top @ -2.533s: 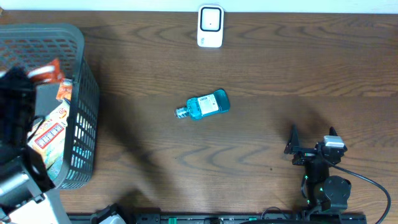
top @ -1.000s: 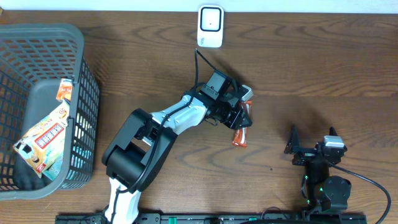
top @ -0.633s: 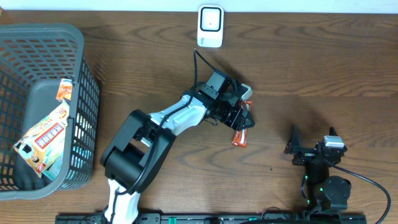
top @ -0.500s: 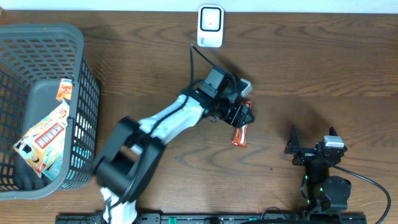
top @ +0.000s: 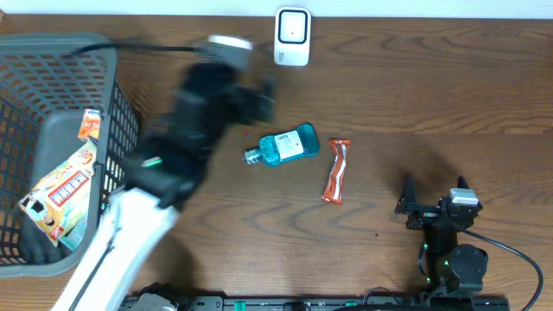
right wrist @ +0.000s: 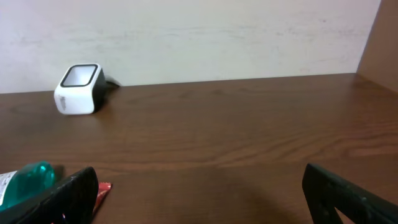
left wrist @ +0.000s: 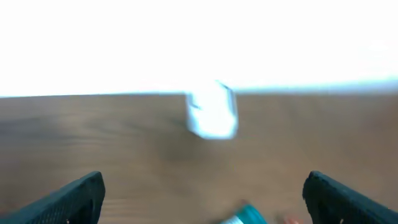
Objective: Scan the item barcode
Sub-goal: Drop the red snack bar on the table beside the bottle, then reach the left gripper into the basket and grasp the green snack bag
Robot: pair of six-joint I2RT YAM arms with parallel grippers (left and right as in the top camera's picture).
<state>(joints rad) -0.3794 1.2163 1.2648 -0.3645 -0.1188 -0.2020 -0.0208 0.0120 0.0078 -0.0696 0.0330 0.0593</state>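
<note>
The left gripper [left wrist: 202, 182] is seen spread wide and empty, the right gripper [right wrist: 199, 174] likewise open. The orange snack packet [top: 336, 170] is laid on the desk [top: 415, 104], at 3 o'clock of the blue bottle [top: 282, 145]; the scanner [top: 292, 36] is found at 12 o'clock.

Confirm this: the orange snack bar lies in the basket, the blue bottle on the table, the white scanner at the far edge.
Wrong on one point. The overhead view shows the orange snack bar on the table, just right of the blue bottle, not in the basket. The bottle and the white scanner are as you said.
</note>
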